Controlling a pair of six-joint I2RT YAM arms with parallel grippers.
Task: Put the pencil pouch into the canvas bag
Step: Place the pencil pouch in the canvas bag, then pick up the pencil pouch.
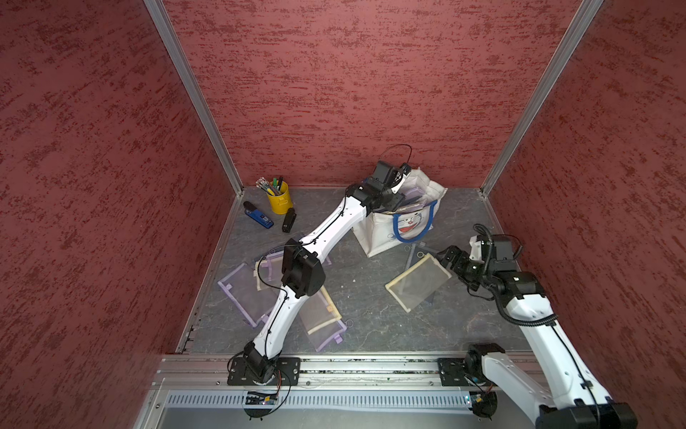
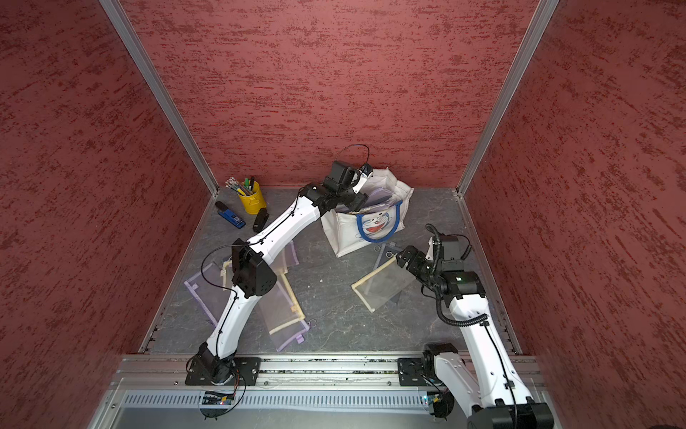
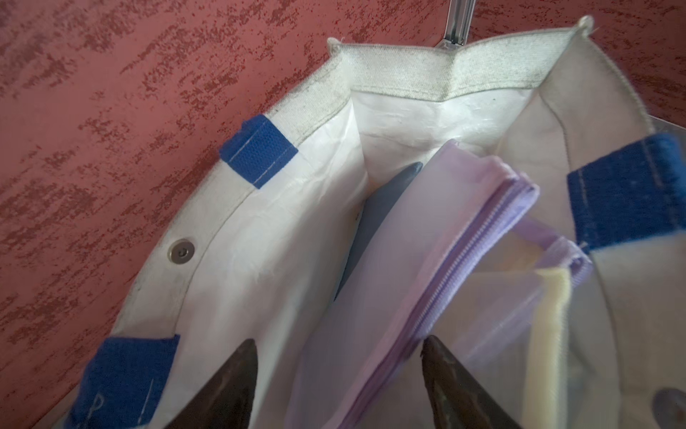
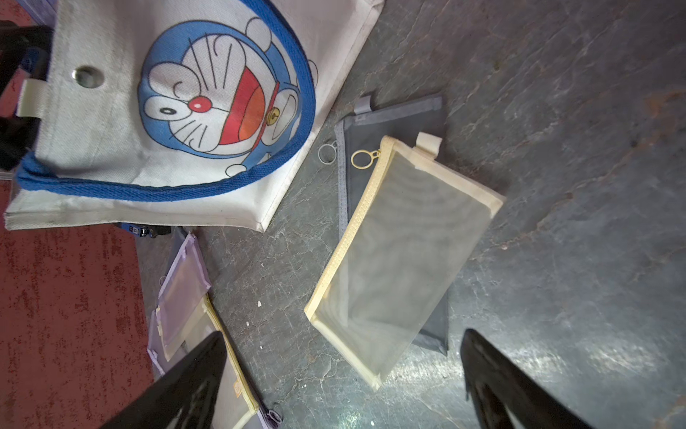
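Both top views show the canvas bag standing near the back of the tabletop, with the left jaws over its mouth. Left wrist view: the left jaws stand apart, and the lilac pencil pouch sits between them, inside the bag. Right wrist view: the right jaws are spread wide above a cream mesh pouch lying on a grey pouch just beside the bag.

The canvas bag stands at the back of the table, a pencil pouch inside it. The pen cup stands well to its left. Before the bag, an upper pouch lies on a lower pouch.
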